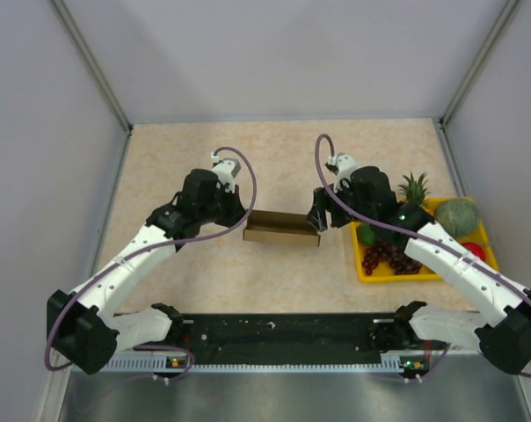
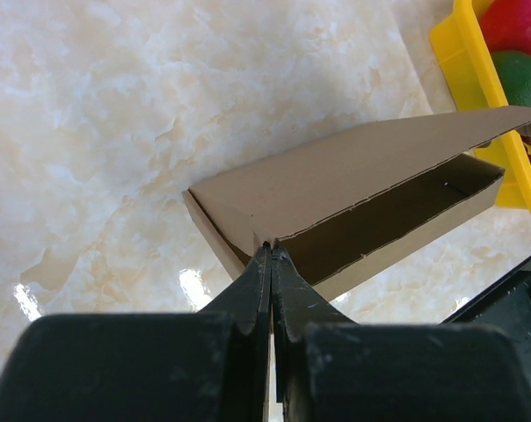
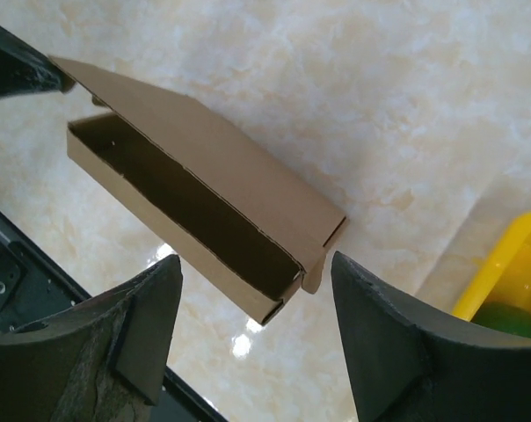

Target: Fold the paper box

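Left tool point(image 1: 241, 221), seen from above, meets the left end of the paper box point(image 1: 281, 227), which is held mid-frame above the marbled surface point(image 1: 274, 158). The right tool point(image 1: 320, 215) sits at the box's right end, beside a yellow fruit tray point(image 1: 380, 278).

In the left wrist view, the tool is clenched on the box's near corner wall, and the lid flap is raised.

In the right wrist view, the tool's jaws stand released, either side of the box's end.

Yellow tray point(image 1: 384, 278) holds fruit: pineapple point(image 1: 413, 188) at its far edge, melon point(image 1: 457, 216) far-right, grapes point(image 1: 387, 257) near-left, green fruit point(image 1: 367, 235) far-left, red fruit point(image 1: 475, 251) on right. Tray sits on beige marbled table point(image 1: 274, 158); black strip point(image 1: 283, 338) lies nearer than tray.
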### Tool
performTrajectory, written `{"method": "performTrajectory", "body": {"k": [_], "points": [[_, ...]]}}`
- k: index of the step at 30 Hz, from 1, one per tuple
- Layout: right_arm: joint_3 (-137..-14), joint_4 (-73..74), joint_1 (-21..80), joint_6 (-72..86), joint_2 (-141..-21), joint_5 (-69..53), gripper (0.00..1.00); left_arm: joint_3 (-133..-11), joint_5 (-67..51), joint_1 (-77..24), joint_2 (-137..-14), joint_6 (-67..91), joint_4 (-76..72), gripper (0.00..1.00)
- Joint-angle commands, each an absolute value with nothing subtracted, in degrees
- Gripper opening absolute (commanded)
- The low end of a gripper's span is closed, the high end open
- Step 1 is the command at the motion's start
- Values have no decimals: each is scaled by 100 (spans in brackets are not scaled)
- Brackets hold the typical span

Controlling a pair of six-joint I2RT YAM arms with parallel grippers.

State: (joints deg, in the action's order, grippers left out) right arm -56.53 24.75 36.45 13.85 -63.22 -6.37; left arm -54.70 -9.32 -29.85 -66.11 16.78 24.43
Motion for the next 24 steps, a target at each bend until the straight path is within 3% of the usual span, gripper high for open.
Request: {"method": "performTrajectory", "body": {"k": [1,5,6,12,21,23,24], "points": [[-5880,3111,3604,1151,-6661,-914,67,-5475,-870,-3006,-6407,1661,2241,0],[-5967,3251,3621,1134,-6907,-722,59,-5467,-896,-3006,-6399,1687,2259,0],[-6003,3295,3612,1108,-6934,-669,50,-5467,-896,-3006,-6407,1687,2259,0],[-6161,3472,3621,1256,-7048,-572,29,-5484,-905,-3006,-6372,1687,2276,0],[-6372,3472,3674,1283,-7312,-88,30,-5441,-940,-3006,-6390,1714,2241,0],[-6425,3463,3709,1274,-7418,-36,27,-5414,-949,-3006,-6381,1749,2224,0],[-6442,3463,3744,1309,-7444,-18,18,-5405,-958,-3006,-6381,1766,2224,0]]}}
